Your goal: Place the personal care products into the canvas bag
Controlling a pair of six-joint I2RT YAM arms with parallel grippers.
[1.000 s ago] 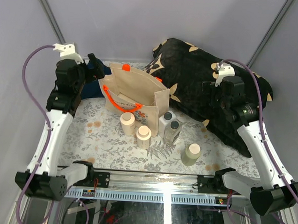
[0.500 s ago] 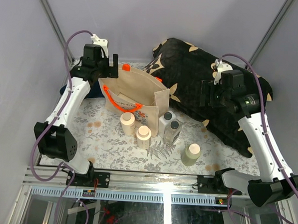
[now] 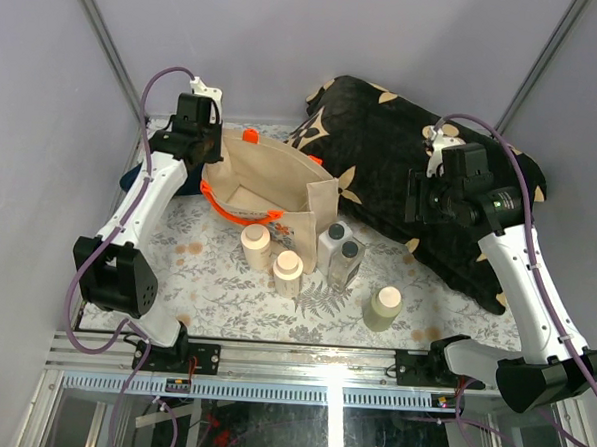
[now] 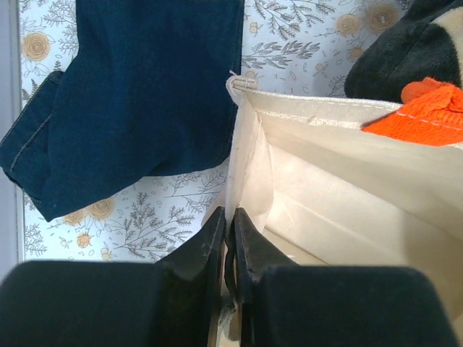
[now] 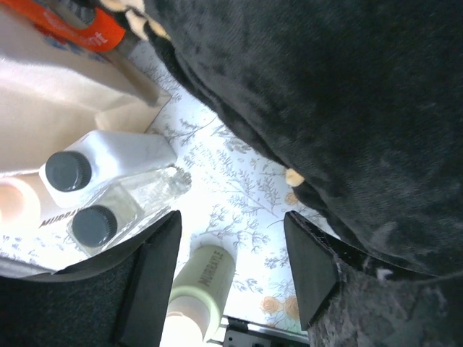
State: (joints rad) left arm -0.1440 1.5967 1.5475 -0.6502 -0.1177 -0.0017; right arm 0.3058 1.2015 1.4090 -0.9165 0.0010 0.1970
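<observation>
Beige canvas bag (image 4: 347, 181): we are reaching the left arm (image 3: 145, 190) over its corner, left fingers (image 4: 206, 253) pinching its wall (right fingers (image 5: 155, 278) hanging apart, well off the greenish cylinder (image 5: 208, 275)).

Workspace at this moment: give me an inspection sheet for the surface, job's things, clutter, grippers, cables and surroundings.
Surface: table under a flower-print cover.
Job's things: canvas bag upright, mouth open; all five bottles stand outside in front of it: two tan-capped bottles, two dark-capped bottles, one pale green bottle.
Clutter: black flowered cushion behind on the right; blue denim cloth left of the bag.
Grippers: left gripper shut on the bag's side edge; right gripper open, holding nothing, in the air right of the bottles.
Cables: purple cables loop off both arms.
Surroundings: plain grey walls; metal rail at the near edge.
</observation>
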